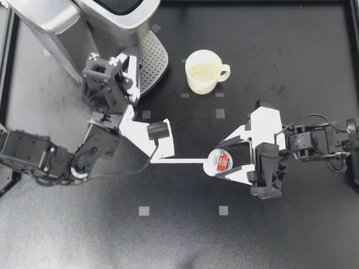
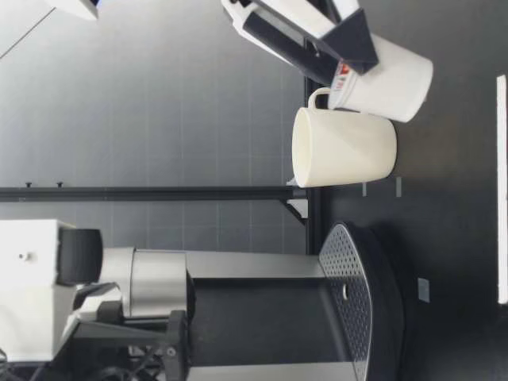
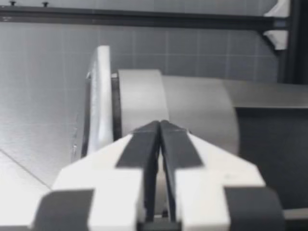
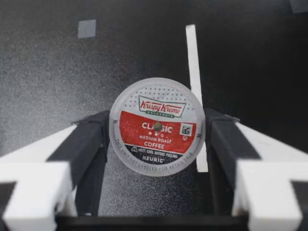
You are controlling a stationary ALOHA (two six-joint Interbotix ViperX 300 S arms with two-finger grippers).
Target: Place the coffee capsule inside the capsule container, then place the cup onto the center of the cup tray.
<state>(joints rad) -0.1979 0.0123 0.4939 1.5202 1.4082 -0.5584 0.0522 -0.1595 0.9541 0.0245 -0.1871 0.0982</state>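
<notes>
Coffee capsule (image 1: 220, 162) sits between the two fingers of my right gripper (image 1: 219, 161), which pinch it from both sides at a medium spread; the wrist view shows its red-and-white foil lid (image 4: 157, 127) facing up toward that camera, with the dark table (image 1: 280, 235) beneath it. From above, it is over the end of a white strip (image 1: 179, 161) on the table, well apart from the coffee machine (image 1: 101, 17). In the low view the same capsule (image 2: 389, 75) appears slightly tilted and nearer to the camera than the cup (image 2: 345, 147). The cream cup (image 1: 203, 71) stands upright on the table, near the perforated cup tray (image 1: 151, 59) but not on it, with its handle pointing toward my right arm's side. My left gripper (image 1: 124, 58) is up beside the machine, its fingers (image 3: 144, 144) pressed together with nothing between them and the machine's silver body straight ahead.
</notes>
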